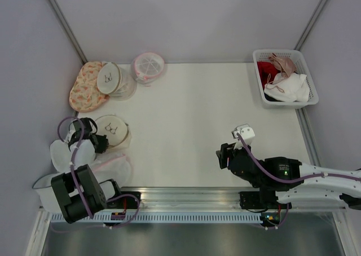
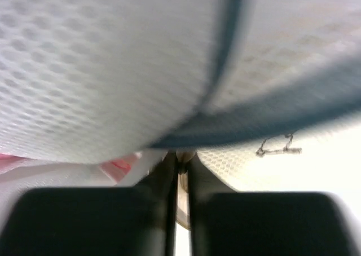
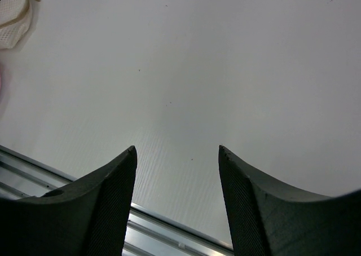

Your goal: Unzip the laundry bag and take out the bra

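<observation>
The laundry bag (image 1: 114,129), round cream mesh with a small black bra drawing, lies at the table's left side. My left gripper (image 1: 104,142) is at its near-left rim. In the left wrist view the gripper (image 2: 180,161) is shut on a thin tan piece of the bag's zipper rim (image 2: 181,154), and blurred mesh (image 2: 113,70) fills the view close above it. The bra drawing (image 2: 279,149) shows to the right. The bra is hidden. My right gripper (image 1: 225,155) is open and empty over bare table; its jaws (image 3: 177,150) stand wide apart.
A second cream round bag (image 1: 109,78) lies on an orange floral bag (image 1: 84,87) at the back left, next to a pink-trimmed domed bag (image 1: 148,66). White mesh pieces (image 1: 63,154) lie under my left arm. A white basket (image 1: 312,92) at the back right holds red, white and pinkish garments.
</observation>
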Controlling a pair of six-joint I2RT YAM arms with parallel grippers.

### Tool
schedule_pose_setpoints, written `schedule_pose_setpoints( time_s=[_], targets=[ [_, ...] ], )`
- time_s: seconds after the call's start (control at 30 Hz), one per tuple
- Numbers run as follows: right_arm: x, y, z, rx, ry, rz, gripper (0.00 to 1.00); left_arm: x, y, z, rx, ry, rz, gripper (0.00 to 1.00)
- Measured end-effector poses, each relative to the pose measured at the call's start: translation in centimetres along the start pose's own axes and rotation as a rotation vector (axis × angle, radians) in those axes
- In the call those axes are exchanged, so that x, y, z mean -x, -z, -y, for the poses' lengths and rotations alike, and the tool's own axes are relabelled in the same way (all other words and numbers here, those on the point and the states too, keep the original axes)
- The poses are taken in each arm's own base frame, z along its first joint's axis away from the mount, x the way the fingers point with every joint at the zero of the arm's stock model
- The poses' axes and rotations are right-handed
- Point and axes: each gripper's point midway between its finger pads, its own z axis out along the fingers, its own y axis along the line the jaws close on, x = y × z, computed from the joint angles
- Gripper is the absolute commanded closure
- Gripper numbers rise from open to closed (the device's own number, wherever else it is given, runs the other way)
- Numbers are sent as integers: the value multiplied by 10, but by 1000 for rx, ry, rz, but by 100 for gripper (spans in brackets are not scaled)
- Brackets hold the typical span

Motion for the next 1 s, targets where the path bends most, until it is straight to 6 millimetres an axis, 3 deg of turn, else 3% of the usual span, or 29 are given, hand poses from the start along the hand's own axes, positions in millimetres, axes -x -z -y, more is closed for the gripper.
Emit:
schedule_pose_setpoints(
  time_s=[0.03, 0.07, 0.13, 0.17, 0.2, 0.37, 0.47, 0.63, 0.87, 0.93, 1.0],
  targets=[
    [-1, 0, 1, -1, 1, -1, 31, 1, 5, 4, -22, -19, -2, 65],
    [-2, 0, 1, -1, 2, -1, 26, 3, 13, 12, -68, -33, 5, 39],
    [-3, -1, 2, -3, 5, -2, 21, 6, 25, 22, -123, -52, 16, 14],
    [-3, -1, 2, -2, 2, -1, 18, 8, 34, 29, -162, -67, 26, 4],
    [-4, -2, 1, -4, 5, -3, 2, 10, 44, 37, -209, -80, 37, 0],
    [-11, -9, -1, -31, 48, -23, 2, 8, 89, 66, -397, -155, 28, 0],
    [-17, -13, -2, -48, 78, -40, 2, -10, 103, 72, -476, -239, -53, 0],
    [-12, -13, -6, -40, 67, -31, 2, -62, 136, 81, -626, -434, -224, 1],
    [3, -7, -11, -6, 9, 5, 2, -150, 253, 107, -1024, -837, -382, 0],
    [6, -5, -12, 0, -5, 12, 2, -170, 269, 105, -1079, -909, -435, 0],
    [8, -4, -12, 4, -18, 17, 2, -186, 271, 102, -1086, -958, -485, 0]
  ],
)
